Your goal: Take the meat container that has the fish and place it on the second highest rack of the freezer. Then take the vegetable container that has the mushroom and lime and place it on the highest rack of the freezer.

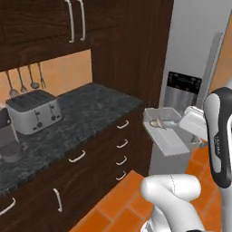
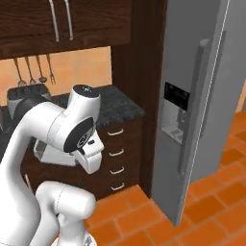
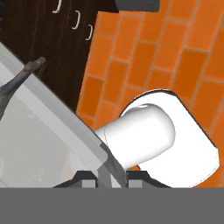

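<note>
My gripper point(image 3: 107, 177) is shut on the rim of the meat container point(image 3: 48, 109), a shallow pale grey tray. In the left base view the container point(image 1: 168, 144) hangs in the air beside the counter's end, with my gripper point(image 1: 182, 125) on its right edge. The fish point(image 1: 163, 123) lies inside, silver-grey; its dark tail point(image 3: 27, 73) pokes over the rim in the hand view. The tall grey freezer point(image 2: 192, 72) stands just right of the container point(image 1: 190, 50), with a long bar handle point(image 2: 194, 105). Its racks are hidden behind the grey doors. The vegetable container with mushroom and lime is out of view.
A dark stone counter point(image 1: 86, 113) carries a silver toaster point(image 1: 34, 111) and a dark appliance point(image 1: 8, 140). Below it are dark wood drawers point(image 1: 120, 145) with white handles. Utensils hang on the orange wall point(image 1: 25, 79). An orange brick floor point(image 2: 211, 202) lies in front of the freezer.
</note>
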Tool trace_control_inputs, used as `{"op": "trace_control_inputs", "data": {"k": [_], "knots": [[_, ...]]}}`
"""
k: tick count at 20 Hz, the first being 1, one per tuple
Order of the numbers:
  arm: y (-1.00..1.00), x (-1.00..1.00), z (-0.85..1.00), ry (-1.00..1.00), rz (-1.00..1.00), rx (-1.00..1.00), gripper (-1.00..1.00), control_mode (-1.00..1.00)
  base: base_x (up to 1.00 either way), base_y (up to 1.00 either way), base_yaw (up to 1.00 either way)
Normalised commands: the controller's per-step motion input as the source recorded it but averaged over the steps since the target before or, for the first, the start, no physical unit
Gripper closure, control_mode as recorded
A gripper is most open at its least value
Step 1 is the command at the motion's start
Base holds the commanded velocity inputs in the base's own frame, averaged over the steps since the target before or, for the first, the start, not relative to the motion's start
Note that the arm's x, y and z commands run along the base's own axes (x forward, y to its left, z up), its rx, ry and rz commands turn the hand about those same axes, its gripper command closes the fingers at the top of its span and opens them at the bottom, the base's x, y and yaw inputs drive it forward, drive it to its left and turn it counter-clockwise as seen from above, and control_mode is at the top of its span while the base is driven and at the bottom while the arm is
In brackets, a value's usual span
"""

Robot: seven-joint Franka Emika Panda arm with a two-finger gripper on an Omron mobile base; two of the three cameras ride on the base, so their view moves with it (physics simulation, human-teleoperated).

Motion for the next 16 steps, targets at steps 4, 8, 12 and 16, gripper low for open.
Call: {"op": "trace_control_inputs", "data": {"k": [4, 8, 12, 16], "knots": [[0.00, 0.00, 0.00, 0.00, 0.00, 0.00, 1.00, 1.00, -0.02, 0.00, -0.91], [0.00, 0.00, 0.00, 0.00, 0.00, 0.00, 1.00, 1.00, 0.00, 0.00, -0.93], [0.00, 0.00, 0.00, 0.00, 0.00, 0.00, 1.00, 1.00, 0.00, -0.06, -0.91], [0.00, 0.00, 0.00, 0.00, 0.00, 0.00, 1.00, 1.00, 0.59, -0.25, -0.60]]}}
